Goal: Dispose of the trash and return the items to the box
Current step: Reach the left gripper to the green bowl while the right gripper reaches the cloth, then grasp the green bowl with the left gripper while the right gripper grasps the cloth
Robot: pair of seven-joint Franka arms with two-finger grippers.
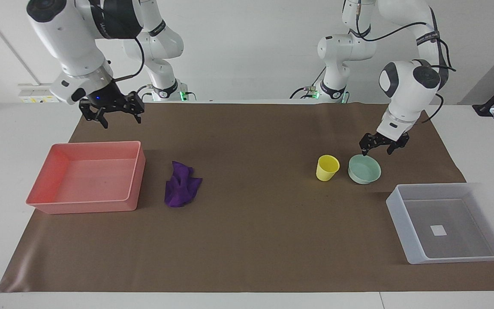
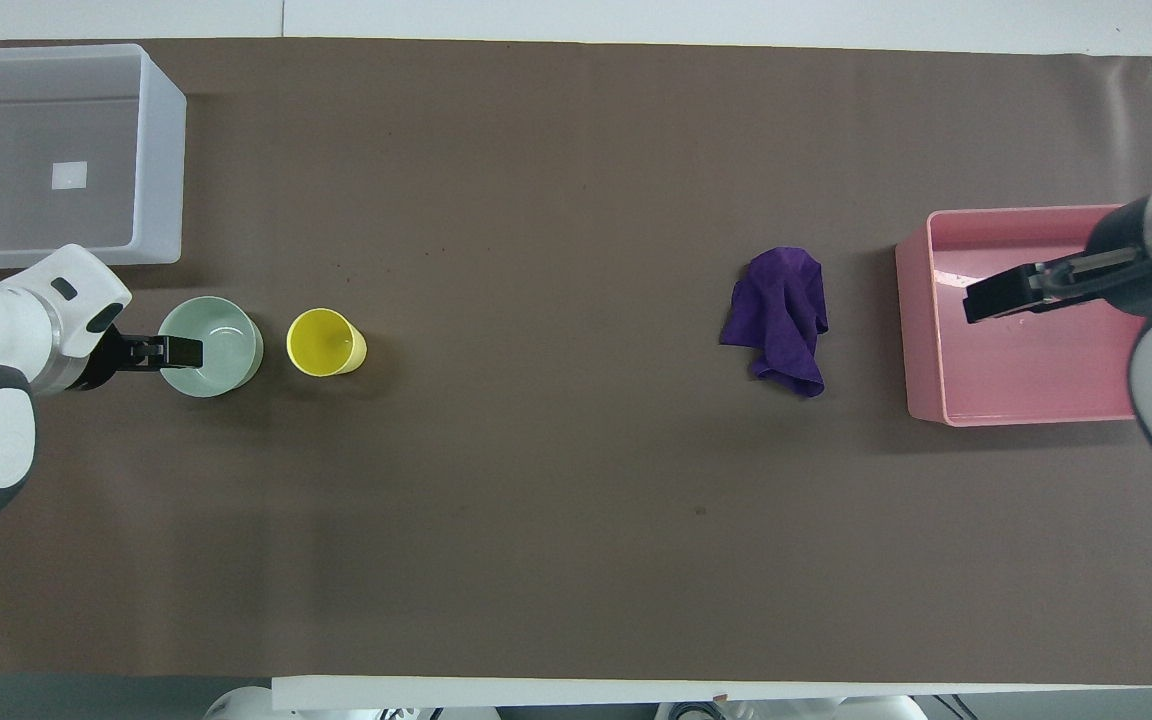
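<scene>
Box (image 1: 405, 240), pink tray (image 1: 41, 189) empty; left hand (image 1: 377, 149) unclenched at bowl (image 1: 369, 175) rim; right hand (image 1: 116, 116) unclenched.

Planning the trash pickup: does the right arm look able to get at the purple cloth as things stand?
Probably yes: the right gripper hangs open above the pink tray, and the purple cloth lies uncovered beside it.
</scene>
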